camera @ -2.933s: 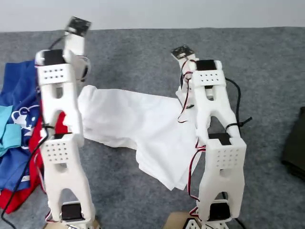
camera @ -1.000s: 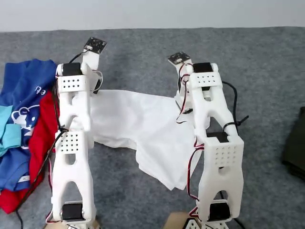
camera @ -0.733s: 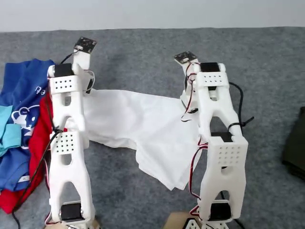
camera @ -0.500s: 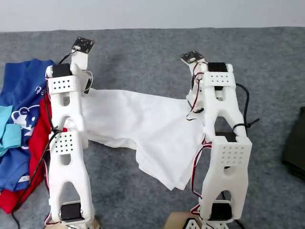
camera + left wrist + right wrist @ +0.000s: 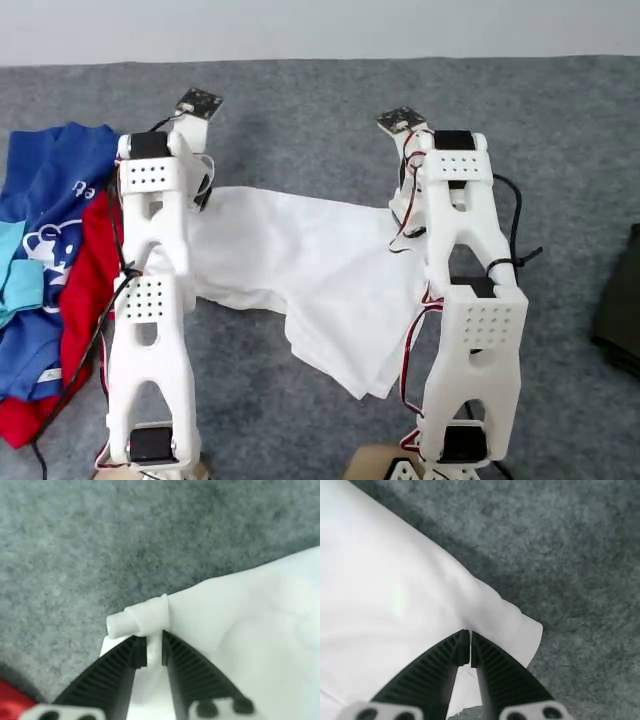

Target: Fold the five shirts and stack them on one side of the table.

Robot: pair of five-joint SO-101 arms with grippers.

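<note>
A white shirt (image 5: 300,265) lies spread between the two arms on the grey table. My left gripper (image 5: 154,652) is slightly open around the white shirt's (image 5: 240,625) far left corner, with a small bunch of cloth poking out past the tips. My right gripper (image 5: 469,641) is shut on the white shirt's (image 5: 395,605) far right corner. In the high view the left arm (image 5: 155,250) stands over the shirt's left edge and the right arm (image 5: 455,250) over its right edge. A pile of blue, red and teal shirts (image 5: 45,260) lies at the table's left side.
A dark object (image 5: 620,300) sits at the right edge of the table. Bare grey table (image 5: 300,120) runs beyond both grippers to the far edge.
The left arm moved down, holding the shirt's corner. The right arm shifted slightly right, pulling the shirt's far edge flatter between the two grippers.
</note>
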